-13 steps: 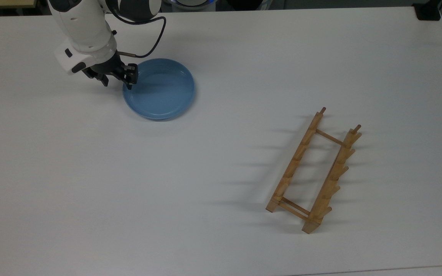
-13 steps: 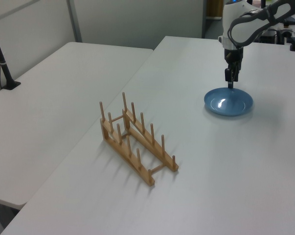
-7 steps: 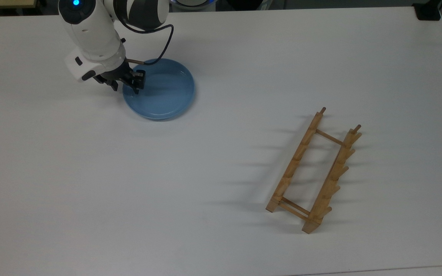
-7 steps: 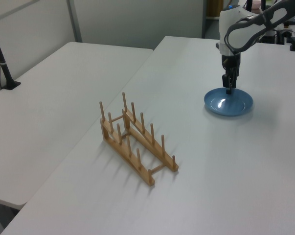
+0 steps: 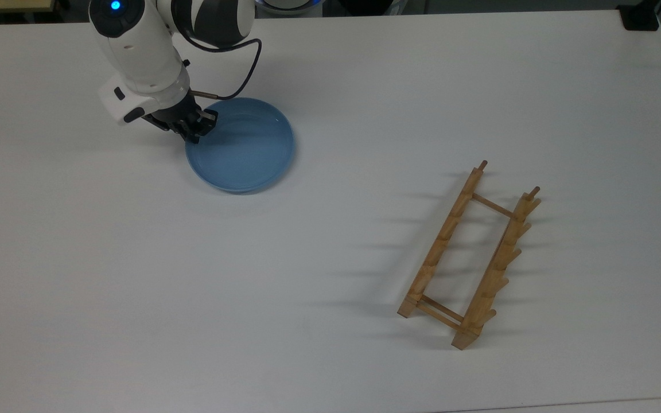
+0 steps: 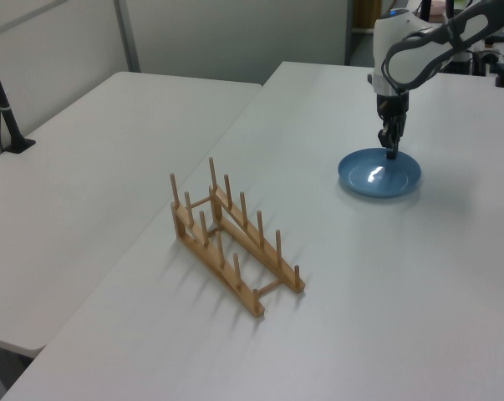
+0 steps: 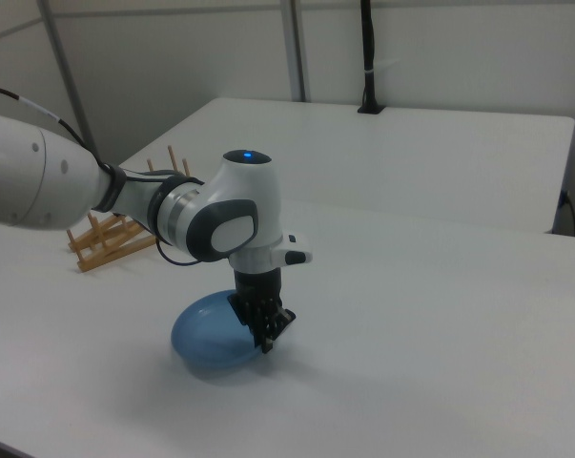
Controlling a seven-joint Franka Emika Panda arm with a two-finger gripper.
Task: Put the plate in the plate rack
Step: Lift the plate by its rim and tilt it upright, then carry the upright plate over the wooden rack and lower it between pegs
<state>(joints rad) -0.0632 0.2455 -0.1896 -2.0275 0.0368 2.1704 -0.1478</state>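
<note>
The light-blue plate (image 5: pixel 244 146) is at the top view's upper left, on or just above the white table. My gripper (image 5: pixel 195 129) is shut on the plate's left rim in the top view, fingers pointing down. The left view has the gripper (image 6: pixel 391 150) at the far rim of the plate (image 6: pixel 379 174). In the right view the plate (image 7: pixel 211 334) looks slightly tilted, with the gripper (image 7: pixel 268 339) at its right edge. The light-wood plate rack (image 5: pixel 468 258) stands with nothing in it at the top view's lower right, far from the plate; it is also the pegged rack (image 6: pixel 231 238) in the left view.
A black cable (image 5: pixel 244 69) loops from the arm over the plate's far side. A black clamp (image 5: pixel 640 17) sits at the table's far right corner. A second white table (image 6: pixel 84 167) adjoins in the left view, with a black post (image 6: pixel 5 100) on it.
The gripper closed on the plate's rim. The plate has shifted slightly with it, down and right in the top view and leftward in the left view. The rack has not moved.
</note>
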